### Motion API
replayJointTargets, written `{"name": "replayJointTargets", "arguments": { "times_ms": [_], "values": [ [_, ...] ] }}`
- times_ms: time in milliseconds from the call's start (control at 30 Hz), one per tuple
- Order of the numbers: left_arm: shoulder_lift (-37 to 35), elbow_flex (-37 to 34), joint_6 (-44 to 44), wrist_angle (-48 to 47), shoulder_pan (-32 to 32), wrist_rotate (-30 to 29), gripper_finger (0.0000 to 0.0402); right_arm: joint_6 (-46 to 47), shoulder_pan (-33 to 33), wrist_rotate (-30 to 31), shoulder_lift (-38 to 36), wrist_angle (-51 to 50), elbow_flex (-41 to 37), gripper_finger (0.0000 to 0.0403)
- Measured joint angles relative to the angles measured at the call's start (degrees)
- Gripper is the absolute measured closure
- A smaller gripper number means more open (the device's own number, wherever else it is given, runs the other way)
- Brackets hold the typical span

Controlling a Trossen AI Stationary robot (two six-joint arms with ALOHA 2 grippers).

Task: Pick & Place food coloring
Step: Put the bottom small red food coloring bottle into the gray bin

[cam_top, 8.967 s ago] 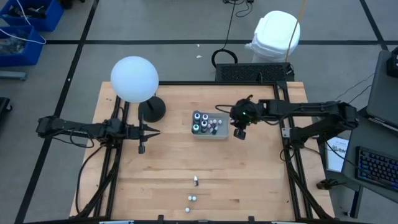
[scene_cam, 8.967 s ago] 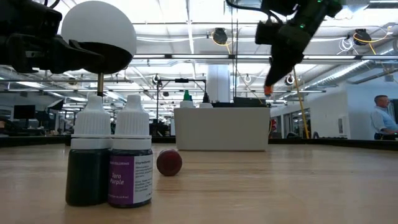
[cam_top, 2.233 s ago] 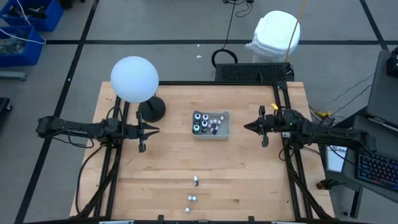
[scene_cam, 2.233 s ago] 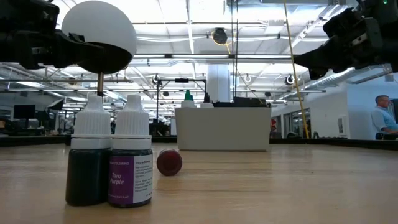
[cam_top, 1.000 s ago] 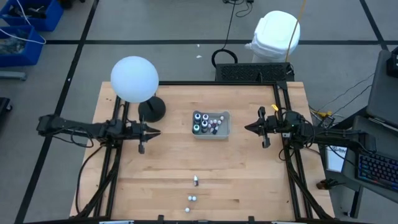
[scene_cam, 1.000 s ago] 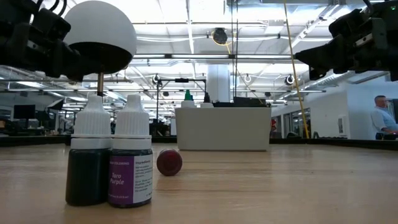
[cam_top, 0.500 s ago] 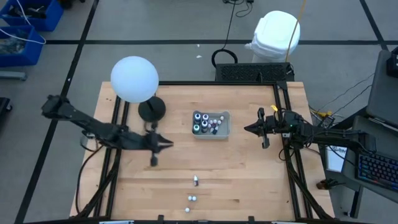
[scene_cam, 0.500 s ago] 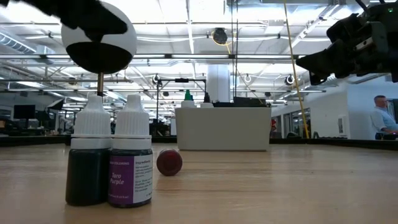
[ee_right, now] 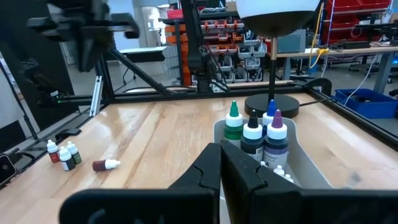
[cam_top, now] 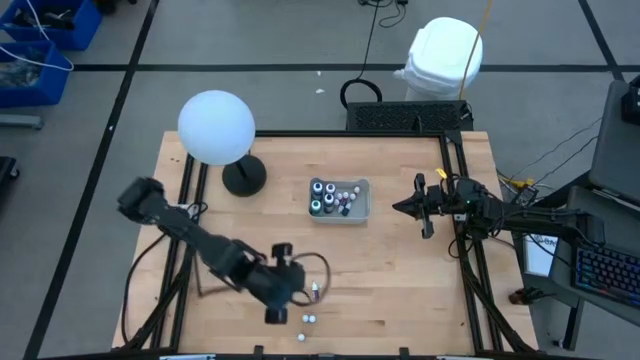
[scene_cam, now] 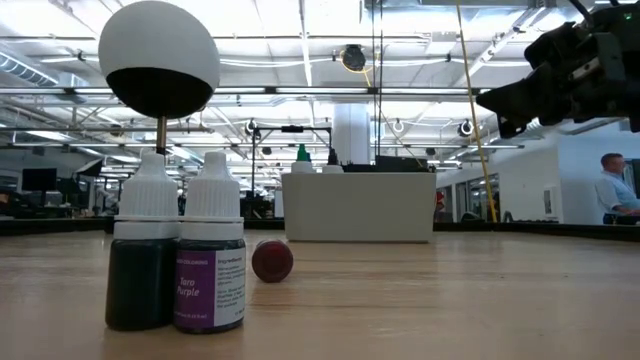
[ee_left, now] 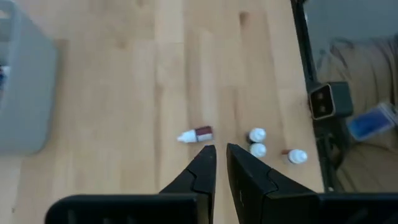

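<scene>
Left arm reaches diagonally from the table's left edge toward the near-centre, wrist bent down, left gripper (cam_top: 277, 303) high over the board. Its fingers (ee_left: 200, 172) stand close together with a narrow gap, nothing between them. Right arm is folded at the right edge of the table, forearm level, right gripper (cam_top: 408, 206) pointing toward the centre, raised off the board, fingers (ee_right: 210, 163) pressed together, empty.
</scene>
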Motion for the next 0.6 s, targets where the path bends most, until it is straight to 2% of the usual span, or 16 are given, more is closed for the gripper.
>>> {"name": "replayJointTargets", "arguments": {
  "times_ms": [100,267,600],
  "values": [
    [5.73,7.48,0.67,-4.58,-0.13,2.17,0.0355,-0.06,0.02,0.00,0.01,0.02,0.01,0.0403],
    [12.72,15.43,1.84,-8.65,-0.22,6.24,0.0355,-0.27,0.02,-0.02,-0.01,0.02,0.01,0.0403],
    [21.10,19.99,5.16,-8.24,-0.68,14.77,0.0355,-0.03,0.02,-0.02,0.08,-1.49,0.01,0.0403]
  ]
}}
